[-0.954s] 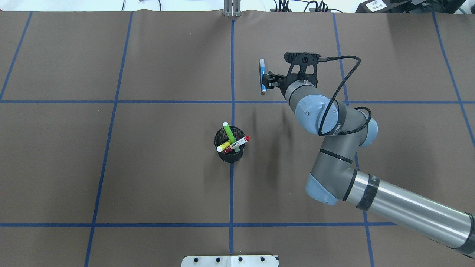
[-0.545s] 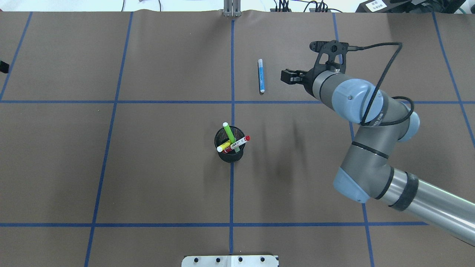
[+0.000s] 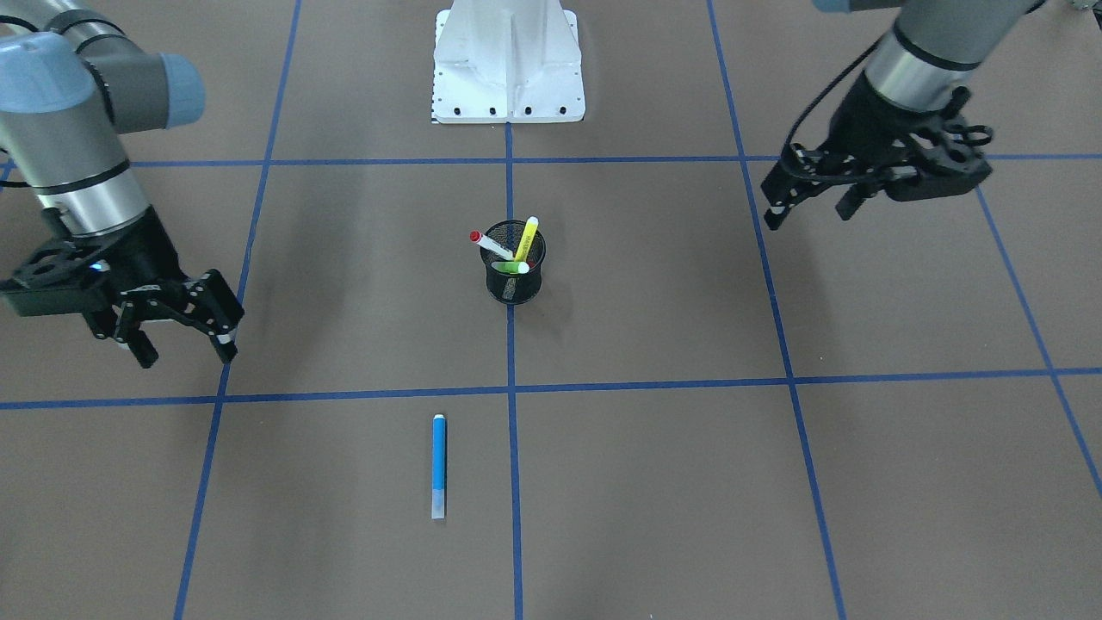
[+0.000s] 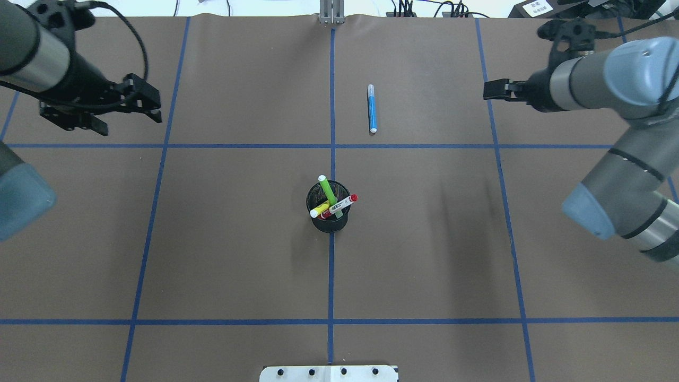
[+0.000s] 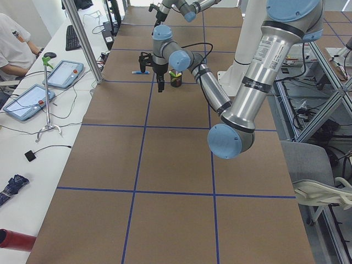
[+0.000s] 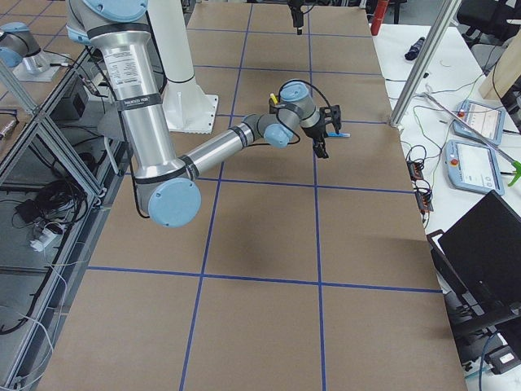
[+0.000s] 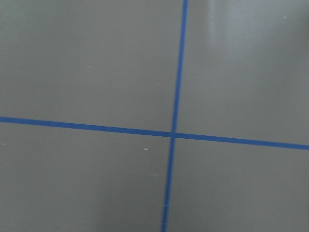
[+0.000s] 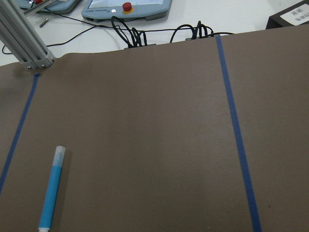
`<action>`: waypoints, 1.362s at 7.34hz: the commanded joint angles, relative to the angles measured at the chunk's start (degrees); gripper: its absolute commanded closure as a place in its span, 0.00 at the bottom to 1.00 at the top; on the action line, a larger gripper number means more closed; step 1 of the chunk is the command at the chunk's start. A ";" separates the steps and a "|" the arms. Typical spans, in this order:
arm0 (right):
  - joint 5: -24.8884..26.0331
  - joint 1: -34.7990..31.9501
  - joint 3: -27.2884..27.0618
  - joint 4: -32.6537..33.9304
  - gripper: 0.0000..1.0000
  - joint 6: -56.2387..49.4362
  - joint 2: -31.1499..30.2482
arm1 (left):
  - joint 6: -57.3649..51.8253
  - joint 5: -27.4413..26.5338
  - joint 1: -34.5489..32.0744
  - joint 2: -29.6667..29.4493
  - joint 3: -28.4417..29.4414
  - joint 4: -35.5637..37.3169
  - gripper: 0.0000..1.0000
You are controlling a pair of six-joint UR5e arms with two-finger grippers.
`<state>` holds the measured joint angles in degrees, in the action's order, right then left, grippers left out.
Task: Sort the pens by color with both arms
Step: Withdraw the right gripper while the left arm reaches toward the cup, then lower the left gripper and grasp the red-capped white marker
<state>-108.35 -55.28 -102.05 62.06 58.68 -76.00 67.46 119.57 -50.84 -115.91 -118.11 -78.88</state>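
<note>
Overhead, the left arm (image 4: 32, 53) reaches in at upper left and the right arm (image 4: 583, 87) at upper right, both jaws apart. A blue pen (image 4: 372, 109) lies between them.

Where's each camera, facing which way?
Front: opposite robot, facing white base; left gripper, right gripper.
Overhead: behind robot, downward; left arm, right arm.
Exterior left: left end, lengthwise; left arm near.
Exterior right: right end, lengthwise; right arm near.
Left wrist: above tape cross; no arm.
Right wrist: toward blue pen; no arm.
Shared: front, overhead: pen, mesh cup.
</note>
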 commanded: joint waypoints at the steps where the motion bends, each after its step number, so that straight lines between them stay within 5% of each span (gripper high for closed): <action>1: -14.72 -10.51 4.12 -0.18 0.01 -9.61 -3.18 | 7.84 -10.53 11.94 -12.17 1.38 12.45 0.00; 3: -25.98 -15.98 5.29 -0.71 0.01 -16.21 -7.04 | 16.80 -16.11 17.77 -21.33 4.88 20.31 0.01; 4: -27.60 -16.61 5.55 -0.71 0.01 -16.23 -7.49 | 17.00 -17.69 20.05 -22.59 8.21 20.78 0.01; 8: -26.92 -16.62 5.11 -0.88 0.01 -16.23 -8.20 | 21.56 -20.78 22.36 -44.70 40.69 20.70 0.02; 10: -26.82 -16.53 5.46 -0.88 0.01 -16.23 -8.02 | 21.57 -20.96 23.84 -46.84 46.69 20.43 0.03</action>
<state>-135.26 -71.84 -96.76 61.18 42.45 -84.11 88.87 98.71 -28.05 -160.19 -77.26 -58.32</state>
